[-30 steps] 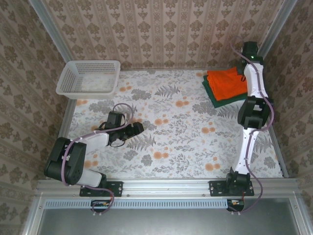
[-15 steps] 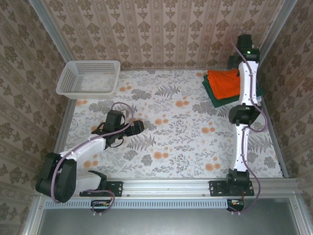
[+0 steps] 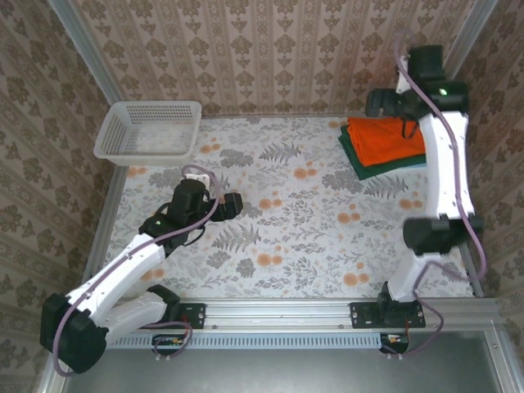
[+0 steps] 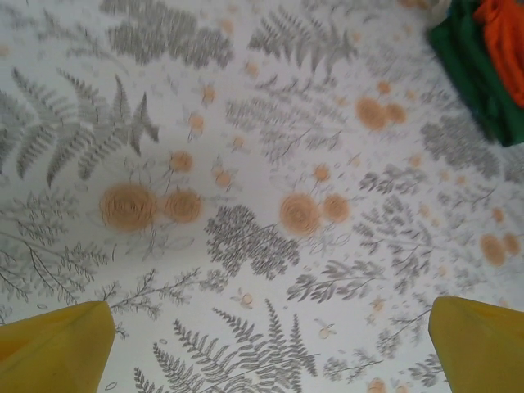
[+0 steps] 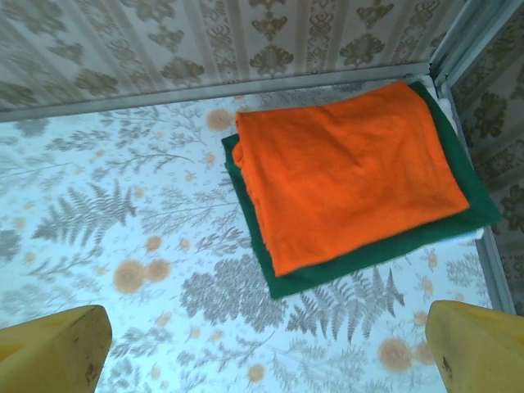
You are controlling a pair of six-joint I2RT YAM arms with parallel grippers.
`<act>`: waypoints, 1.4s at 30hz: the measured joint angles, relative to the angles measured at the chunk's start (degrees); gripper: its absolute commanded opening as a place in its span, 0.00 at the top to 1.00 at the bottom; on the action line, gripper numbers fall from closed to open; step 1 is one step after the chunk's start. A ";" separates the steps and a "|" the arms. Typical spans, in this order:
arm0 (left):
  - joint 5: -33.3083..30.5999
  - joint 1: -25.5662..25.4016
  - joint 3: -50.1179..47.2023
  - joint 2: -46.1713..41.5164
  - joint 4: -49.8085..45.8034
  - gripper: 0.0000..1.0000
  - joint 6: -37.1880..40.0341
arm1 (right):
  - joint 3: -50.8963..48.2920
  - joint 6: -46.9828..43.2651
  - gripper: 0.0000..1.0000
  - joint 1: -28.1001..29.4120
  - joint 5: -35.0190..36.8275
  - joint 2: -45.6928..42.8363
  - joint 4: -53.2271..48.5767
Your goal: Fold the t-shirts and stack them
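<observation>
My right claw (image 5: 266,352) stands wide apart, its two yellow fingers (image 5: 53,348) at the lower corners of its wrist view with nothing between them. Past the gap, toward 1 o'clock, lies the folded orange t-shirt (image 5: 344,172), flat and roughly square, resting on top of the dark green t-shirt (image 5: 364,260). The green one shows as a band along the orange one's 9 o'clock and 6 o'clock edges. Seen from above, this claw (image 3: 378,102) hangs at the far edge of the table, at about 12 o'clock from the stack and right at its edge. There the orange t-shirt (image 3: 381,137) and the green one beneath it (image 3: 354,157) sit at the table's 1 o'clock corner, close to the patterned wall (image 3: 270,49). My left claw (image 4: 266,352) is spread wide as well, a yellow finger (image 4: 57,348) at each lower corner of its view and only the floral table (image 4: 246,164) below the gap. A corner of the green t-shirt (image 4: 479,74), with a scrap of orange (image 4: 508,20) on it, shows far off at 2 o'clock. In the top view the left claw (image 3: 232,205) points toward 3 o'clock over the table (image 3: 286,237) at its 9 o'clock side, well apart from the stack. A white lattice basket (image 3: 147,131) sits at the table's 11 o'clock corner, beyond my left arm.
</observation>
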 measured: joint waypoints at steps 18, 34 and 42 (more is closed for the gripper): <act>-10.34 13.84 6.25 -7.15 4.96 0.00 10.99 | -99.03 14.56 0.00 0.50 -2.05 -60.02 57.48; -4.44 43.23 -18.29 9.79 33.27 0.00 17.86 | -109.39 7.02 0.00 -0.35 8.33 -33.70 97.94; -2.54 42.05 -19.47 16.59 42.25 0.00 24.41 | -105.00 5.11 0.00 0.24 3.37 -21.97 101.26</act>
